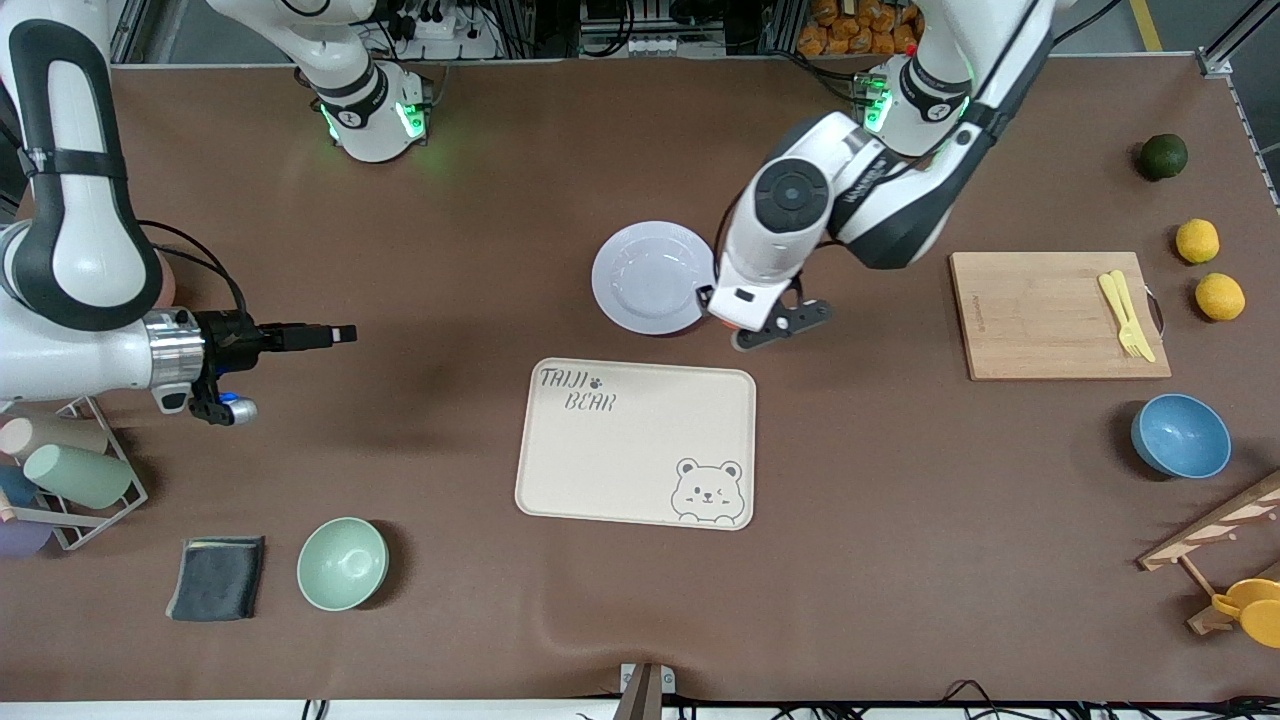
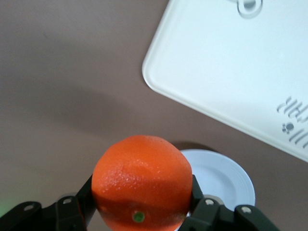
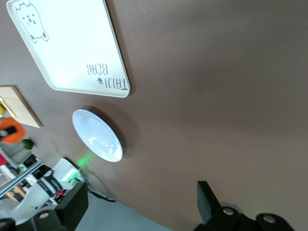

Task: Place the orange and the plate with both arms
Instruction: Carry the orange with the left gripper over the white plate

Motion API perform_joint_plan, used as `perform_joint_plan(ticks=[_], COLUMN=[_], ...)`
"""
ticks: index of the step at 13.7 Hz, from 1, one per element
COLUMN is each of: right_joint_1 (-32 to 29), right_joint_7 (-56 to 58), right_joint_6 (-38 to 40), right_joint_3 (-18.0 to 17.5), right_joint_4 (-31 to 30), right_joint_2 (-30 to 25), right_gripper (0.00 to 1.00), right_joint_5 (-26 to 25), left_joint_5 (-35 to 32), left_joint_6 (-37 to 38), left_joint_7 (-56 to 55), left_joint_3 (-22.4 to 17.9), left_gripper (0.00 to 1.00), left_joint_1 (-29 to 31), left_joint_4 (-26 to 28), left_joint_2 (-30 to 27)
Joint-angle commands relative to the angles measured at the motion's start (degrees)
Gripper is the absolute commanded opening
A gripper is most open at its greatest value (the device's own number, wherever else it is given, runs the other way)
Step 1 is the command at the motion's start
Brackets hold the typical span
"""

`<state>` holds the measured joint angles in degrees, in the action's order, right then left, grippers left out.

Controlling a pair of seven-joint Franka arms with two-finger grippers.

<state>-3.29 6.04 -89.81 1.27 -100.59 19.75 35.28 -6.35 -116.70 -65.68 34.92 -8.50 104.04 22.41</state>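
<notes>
Left end effector (image 2: 139, 214) clamped on the orange (image 2: 141, 182), held in the air over bare brown counter (image 1: 420, 290) just beside the plate (image 1: 652, 277), toward the left arm's end. Plate flat on the counter, farther from the front camera than the cream bear tray (image 1: 637, 442). Right end effector (image 1: 335, 335) waiting with fingers apart over the counter toward the right arm's end, holding nothing.
</notes>
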Motion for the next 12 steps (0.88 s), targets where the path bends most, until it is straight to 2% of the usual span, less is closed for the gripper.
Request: perform_joint_plan(ticks=[1,4,9,12], right_joint_1=[0.0,1.1,2.5,2.6], right_joint_7=[0.2,6.2,8.4,14.6], right_joint_6=[-3.1,-6.9,-8.6,-8.6], right_joint_3=[-0.3,-0.3,-0.4,-0.4], right_joint_4=[-3.2,-7.9,-9.3,-10.6], right_joint_2=[-0.1,0.5,2.0,4.2], right_gripper=[1.0,1.0,1.0,1.0], right_joint_5=[4.2,10.1,12.7,16.5], left_joint_5=[0.6,-0.1,-2.8,-8.0], left_joint_6=[-2.5,-7.1,-13.4,-16.3], left_joint_7=[-5.3,-11.1,-16.8,-18.9], left_joint_3=[-0.4,-0.6,-0.7,-0.8], left_gripper=[0.1,0.1,0.14,0.15], left_joint_1=[-5.1,-9.7,-14.3,-14.2], left_joint_4=[-1.4,-0.5,0.9,5.9], left_joint_2=[2.8,7.1,14.1,14.6])
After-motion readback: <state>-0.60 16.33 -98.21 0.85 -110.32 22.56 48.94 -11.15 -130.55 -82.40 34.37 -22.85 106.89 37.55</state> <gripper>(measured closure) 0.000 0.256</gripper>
